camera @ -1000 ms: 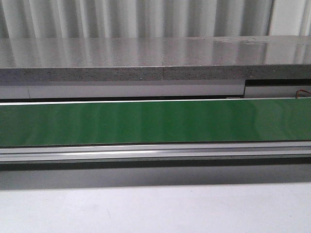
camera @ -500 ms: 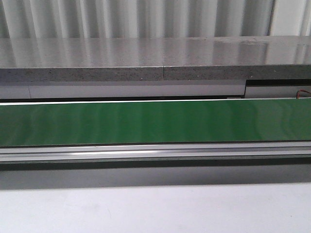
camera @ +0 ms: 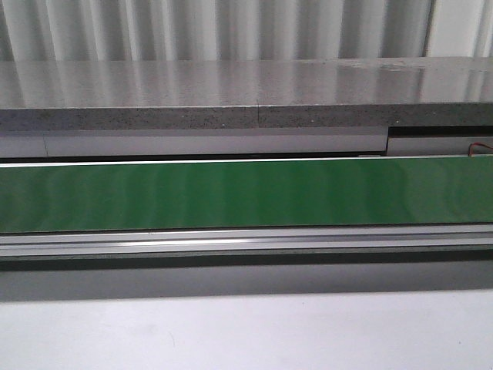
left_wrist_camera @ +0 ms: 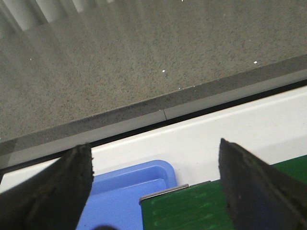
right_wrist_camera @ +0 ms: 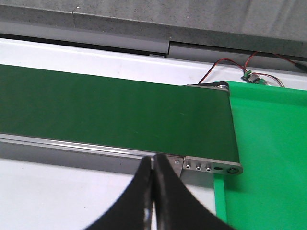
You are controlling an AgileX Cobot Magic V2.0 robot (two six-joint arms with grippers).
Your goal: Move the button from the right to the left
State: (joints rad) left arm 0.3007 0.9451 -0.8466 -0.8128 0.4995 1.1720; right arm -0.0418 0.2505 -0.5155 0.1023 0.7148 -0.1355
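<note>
From the front, a green conveyor belt [camera: 246,193] is seen running the full width of the picture, both ends cut off at the edges. An aluminium side rail [camera: 246,240] lies along its near edge, and a grey speckled stone ledge [camera: 246,96] runs behind it, backed by a corrugated wall [camera: 216,29]. A thin red wire [camera: 481,146] is partly visible at the far right. Neither arm nor gripper is shown here, and the button is not seen on the belt. No writing can be read.

In the left wrist view, the left gripper [left_wrist_camera: 156,191] is held with its two dark fingers [left_wrist_camera: 53,191] spread wide, nothing between them. Below the gap, a blue plastic tray [left_wrist_camera: 124,191] is partly seen, cut off by the frame, just beside one end of the green belt [left_wrist_camera: 192,211]. The button is not visible.

In the right wrist view, the right gripper [right_wrist_camera: 154,191] is shown with its black fingers pressed together and empty, above the white table [right_wrist_camera: 57,191] near the belt's end roller. A bright green mat [right_wrist_camera: 264,153] lies beside that end, and a small circuit board [right_wrist_camera: 253,78] with red and black wires sits at its far edge, too small for markings to be made out. The button appears nowhere.
</note>
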